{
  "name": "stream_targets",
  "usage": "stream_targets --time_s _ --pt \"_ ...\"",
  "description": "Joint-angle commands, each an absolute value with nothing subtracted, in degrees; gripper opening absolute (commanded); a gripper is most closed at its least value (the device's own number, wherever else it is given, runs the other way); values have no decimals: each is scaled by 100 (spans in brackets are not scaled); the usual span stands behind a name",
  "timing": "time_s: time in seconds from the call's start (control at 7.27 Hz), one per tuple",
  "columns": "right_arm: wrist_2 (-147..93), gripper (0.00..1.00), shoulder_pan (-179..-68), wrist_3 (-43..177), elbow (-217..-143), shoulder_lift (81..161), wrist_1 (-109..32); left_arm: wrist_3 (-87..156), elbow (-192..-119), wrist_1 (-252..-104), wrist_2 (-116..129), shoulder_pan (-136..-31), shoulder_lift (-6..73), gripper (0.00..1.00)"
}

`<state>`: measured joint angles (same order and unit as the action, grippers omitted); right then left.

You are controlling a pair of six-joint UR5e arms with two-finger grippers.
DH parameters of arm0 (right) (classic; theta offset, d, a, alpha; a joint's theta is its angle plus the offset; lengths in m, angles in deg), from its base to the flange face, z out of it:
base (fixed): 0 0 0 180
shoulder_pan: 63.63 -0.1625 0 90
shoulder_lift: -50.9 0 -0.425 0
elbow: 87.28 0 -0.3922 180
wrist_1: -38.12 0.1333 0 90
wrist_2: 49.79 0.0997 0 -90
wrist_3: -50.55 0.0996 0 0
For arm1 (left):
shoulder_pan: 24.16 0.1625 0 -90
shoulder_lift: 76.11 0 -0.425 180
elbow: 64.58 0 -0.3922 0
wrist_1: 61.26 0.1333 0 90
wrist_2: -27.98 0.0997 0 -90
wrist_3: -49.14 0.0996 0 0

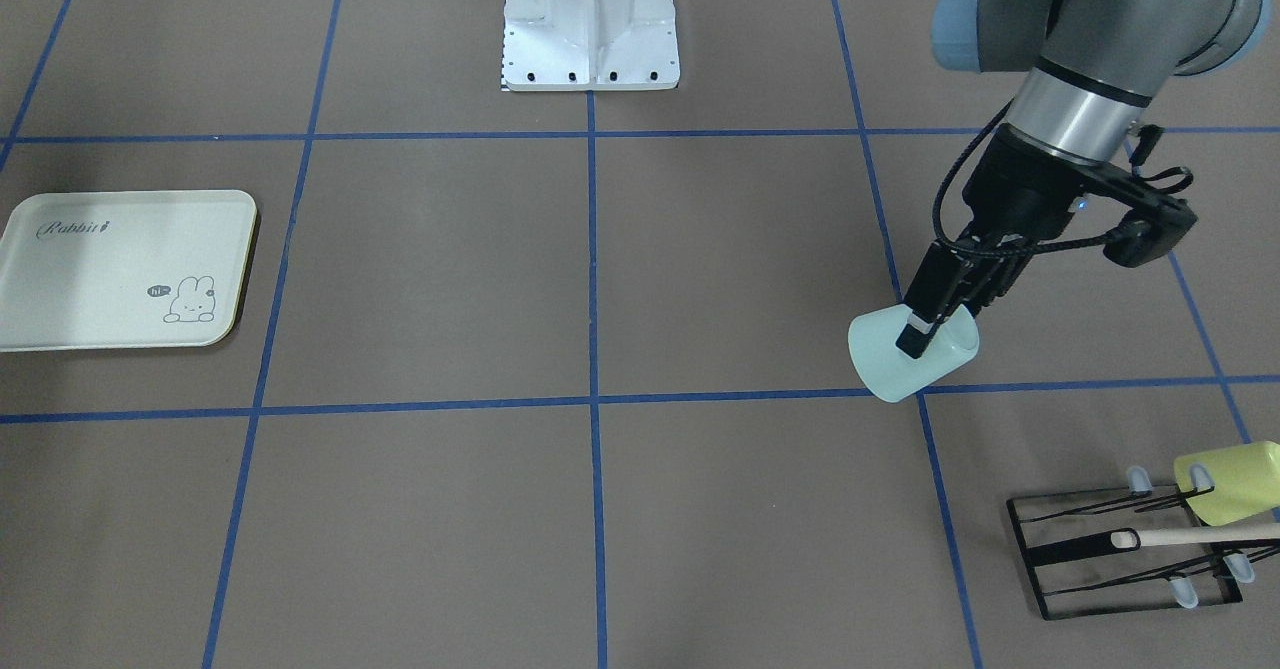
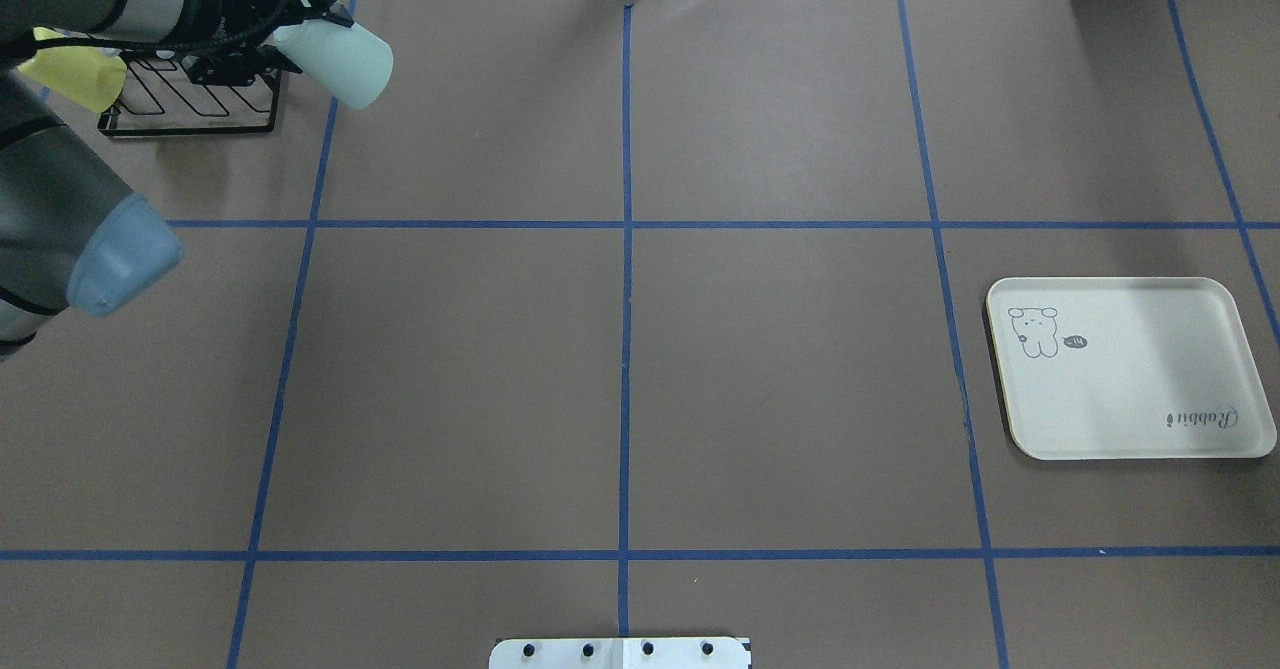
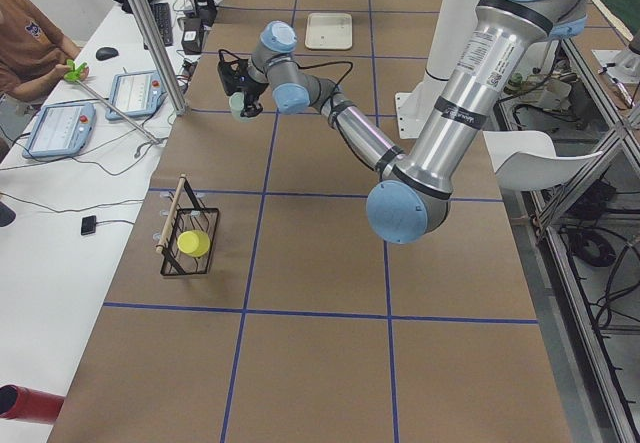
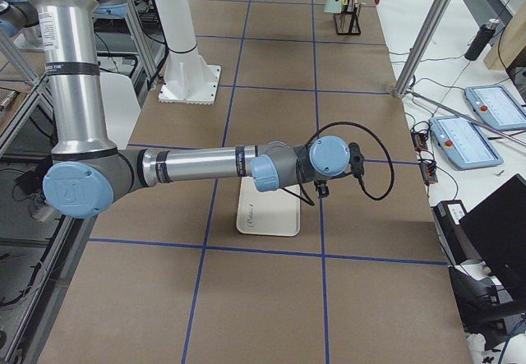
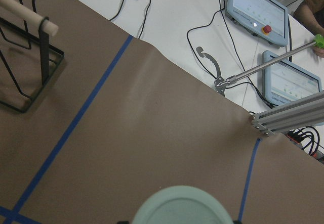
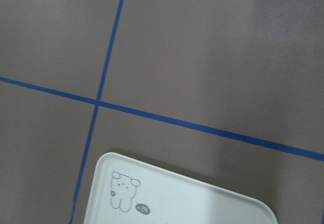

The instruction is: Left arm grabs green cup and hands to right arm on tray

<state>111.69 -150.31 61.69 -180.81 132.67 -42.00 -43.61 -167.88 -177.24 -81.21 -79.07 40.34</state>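
Front view: carry the green cup [image 1: 893,367] (tilted on its side, well apart from the tray [image 1: 120,269]) steadily toward the tray, pinched in the left gripper [image 1: 932,315], with no harder squeeze. Overhead: left arm [image 2: 55,194] reaching forward, elbow bent, at the end far from the tray. Right-side view: right arm [image 4: 197,167] stretched low over the tray; right gripper [image 4: 316,190] spread or pressed together, cannot tell.

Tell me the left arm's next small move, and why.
Probably carry the green cup toward the middle of the table. The left gripper holds it tilted, clear of the rack, while the tray lies far across the table, with the right arm near it.
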Motion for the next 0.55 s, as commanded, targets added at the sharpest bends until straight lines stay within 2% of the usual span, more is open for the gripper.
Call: stream_targets --time_s 0.0,0.14,0.41 --pt "10653 100 -14575 7387 -18455 12668 -4186 -4621 -16960 -17763 -7942 -7725 4034 9" --pt "9839 100 -14129 8541 -18771 12396 -4029 -4683 -16987 -17754 -7933 -7690 4034 9" --pt "9209 100 -13302 10843 -18748 12367 -2209 -4727 -17005 -17754 -7951 -7681 4043 9"
